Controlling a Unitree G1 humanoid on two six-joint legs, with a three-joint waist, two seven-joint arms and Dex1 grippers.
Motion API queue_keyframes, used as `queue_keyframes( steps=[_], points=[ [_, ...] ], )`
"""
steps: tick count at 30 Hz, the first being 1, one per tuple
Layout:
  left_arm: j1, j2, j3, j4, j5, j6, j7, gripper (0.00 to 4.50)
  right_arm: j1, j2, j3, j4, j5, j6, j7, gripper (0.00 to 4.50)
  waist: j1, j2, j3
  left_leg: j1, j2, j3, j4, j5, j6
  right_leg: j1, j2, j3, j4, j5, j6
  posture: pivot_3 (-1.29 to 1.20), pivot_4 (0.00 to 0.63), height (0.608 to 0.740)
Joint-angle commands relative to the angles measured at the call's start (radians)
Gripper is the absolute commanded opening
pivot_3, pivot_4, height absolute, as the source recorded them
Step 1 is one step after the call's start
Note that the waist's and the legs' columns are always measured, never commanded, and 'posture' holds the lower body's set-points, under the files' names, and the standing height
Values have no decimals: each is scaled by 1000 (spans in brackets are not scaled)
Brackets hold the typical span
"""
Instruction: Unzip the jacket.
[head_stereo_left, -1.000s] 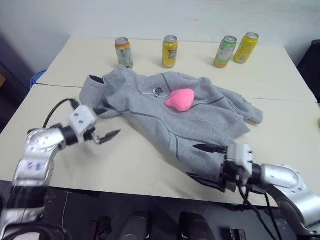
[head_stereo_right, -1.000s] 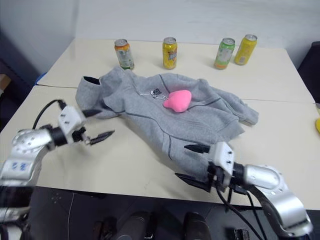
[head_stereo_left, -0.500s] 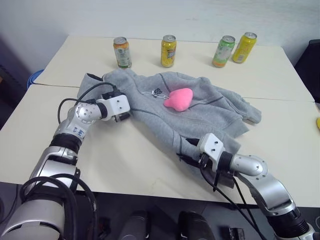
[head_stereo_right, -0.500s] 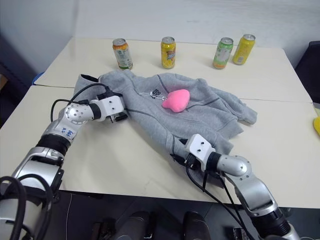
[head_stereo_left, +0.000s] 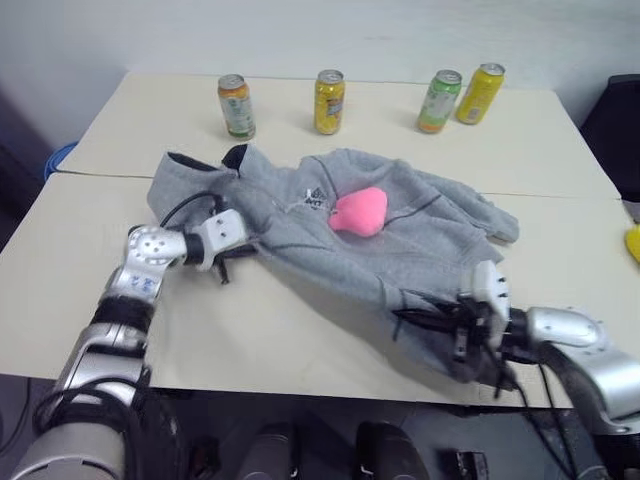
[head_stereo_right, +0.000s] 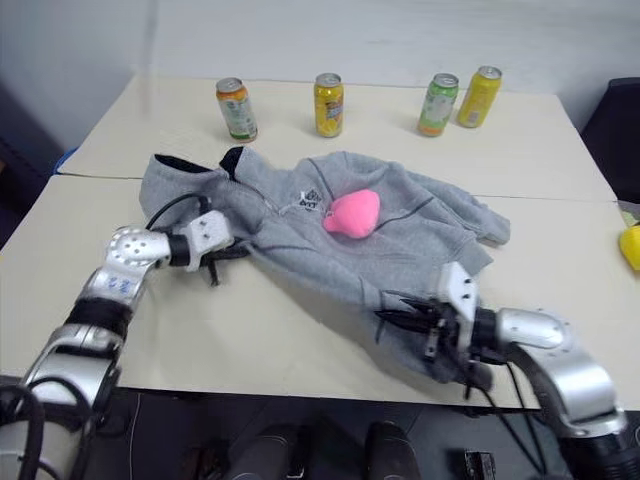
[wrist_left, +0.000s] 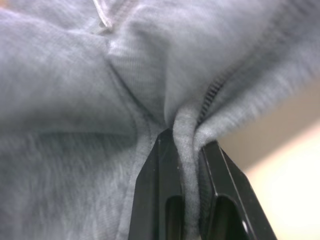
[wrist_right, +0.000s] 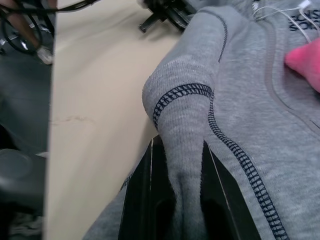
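While the large light-grey fleece hooded jacket lies spread across the cream worktop, both grippers have hold of it. The left gripper, at the garment's near left edge below the hood, is pinching a fold of fleece; the left wrist view shows its two black fingers pressed onto a ridge of fabric right beside the dark stitched seam. The right gripper, at the jacket's near right corner, is clamped on the ribbed hem with its dark stitched seam, the fabric bunched up between the fingers. A pink plush puff rests on the chest near the small dark logo. Four drink cans stand well apart from the jacket along the far side of the worktop: an orange-and-green can, a yellow can, a green can and a second yellow can, which leans slightly
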Motion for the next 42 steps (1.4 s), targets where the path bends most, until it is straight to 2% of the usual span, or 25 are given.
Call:
queue_keyframes(
  steps=[1,3,6,9,12,13,15,17,22,25,26,29,32,34,37,42],
  points=[
    [248,140,69,-459,-214,333,-140,5,38,-115,-99,39,114,90,154,0,-11,0,0,0,1,-1,0,0,0,1,-2,3,-2,0,0,0,150,740],
    [391,212,143,-674,-328,494,-140,5,72,-203,-119,74,131,134,245,0,-12,1,1,0,2,-1,0,-1,-1,2,-6,4,-3,0,0,0,150,740],
    [582,281,245,-884,-427,649,-115,5,128,-301,-119,84,139,183,335,0,-3,2,2,1,2,-3,0,-1,-1,3,-8,3,-7,0,-1,0,150,740],
    [819,297,372,-1052,-506,751,-93,5,157,-299,-108,66,121,180,312,0,2,3,2,2,2,-4,0,-2,-1,5,-8,3,-9,0,-2,0,150,740],
    [953,284,440,-1122,-516,755,-77,5,204,-321,-87,42,111,199,325,0,14,4,2,2,2,-4,0,-4,-1,5,-8,3,-11,0,-2,0,150,740],
    [993,290,477,-1134,-554,832,-61,341,213,-307,-92,37,114,186,324,318,17,4,2,2,3,-4,0,-4,-2,4,-8,3,-11,0,-2,0,150,740],
    [1044,291,533,-1146,-604,886,-64,956,209,-250,-120,39,122,146,291,946,20,4,2,2,3,-4,0,-5,-2,4,-8,2,-12,0,-2,0,150,740],
    [1042,268,572,-1141,-630,912,-25,1575,216,-247,-131,35,145,170,292,1587,24,5,3,2,3,-3,0,-5,-2,4,-8,2,-12,0,-2,0,150,740],
    [1045,324,674,-1146,-770,1057,-69,3293,233,-326,-217,12,380,454,315,3462,35,6,4,1,2,-3,0,-8,-2,4,-8,2,-13,0,-2,0,150,740],
    [976,384,741,-1135,-884,1127,-97,4273,171,-330,-285,43,541,585,266,4493,38,6,4,1,3,-3,0,-8,-2,4,-7,2,-14,0,-2,0,150,740],
    [936,400,750,-1133,-916,1134,-95,4458,133,-318,-301,61,585,611,233,4500,38,6,4,1,3,-4,0,-8,-2,4,-7,2,-14,0,-2,0,150,740],
    [767,399,705,-1128,-961,1104,-31,4458,23,-276,-296,80,608,607,149,4500,38,7,4,1,3,-3,0,-10,-7,4,-8,2,-14,1,-4,0,150,740],
    [585,348,560,-1134,-904,1027,50,4458,-77,-184,-174,38,388,414,58,4500,38,7,4,1,3,-3,-1,-11,-8,3,-6,2,-14,1,-4,0,150,740],
    [503,337,373,-1137,-731,894,40,4458,-177,-102,-52,76,227,330,-60,4500,38,7,3,1,3,-1,-1,-9,-4,3,-4,3,-11,1,-3,0,150,740],
    [436,312,154,-1083,-519,705,-3,4458,-286,-18,95,138,64,280,-145,4500,27,7,4,0,3,6,-1,-7,-3,-1,4,5,-7,1,-3,0,150,740],
    [330,275,-25,-959,-299,567,7,4458,-383,85,210,212,-33,316,-217,4500,17,7,4,-1,6,8,-1,-6,-3,-2,7,5,-8,1,-3,0,150,740]
  ],
)
